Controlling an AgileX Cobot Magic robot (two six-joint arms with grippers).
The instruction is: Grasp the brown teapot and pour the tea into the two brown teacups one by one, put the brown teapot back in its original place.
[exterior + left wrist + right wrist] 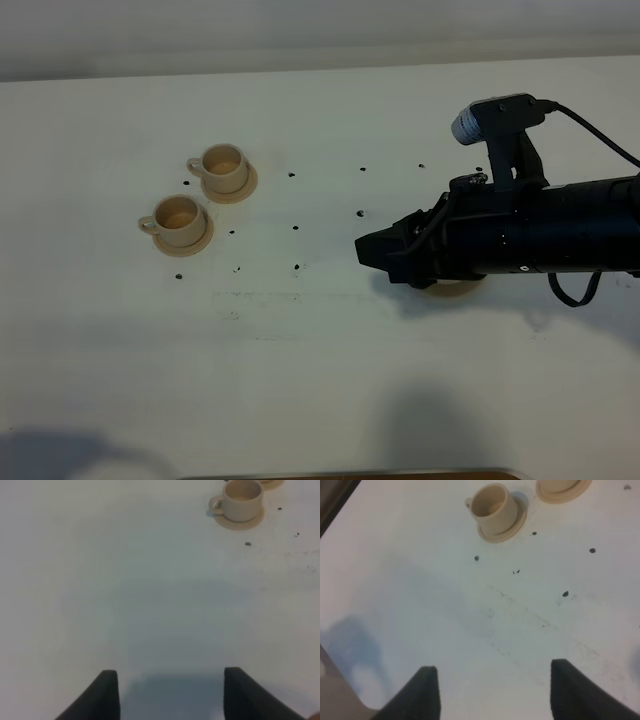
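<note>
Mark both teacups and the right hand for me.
Back teacup point(223, 161), exterior high view, inside of the cup.
Front teacup point(181, 211), exterior high view, inside of the cup.
Right hand point(492, 675), right wrist view, midway between open fingertips.

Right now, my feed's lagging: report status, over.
Left claw open, empty. Right claw open, empty. Teapot not in sight; tan rim under right arm. Far teacup, near teacup upright. Nothing in the way.

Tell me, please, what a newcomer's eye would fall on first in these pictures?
The bulky black right arm dominates the right side of the white table, its claw open and empty, with a sliver of something tan peeking out beneath it. On the left stand two small tan cups, the nearer teacup and the farther teacup. Small dark specks dot the table between cups and arm.
</note>
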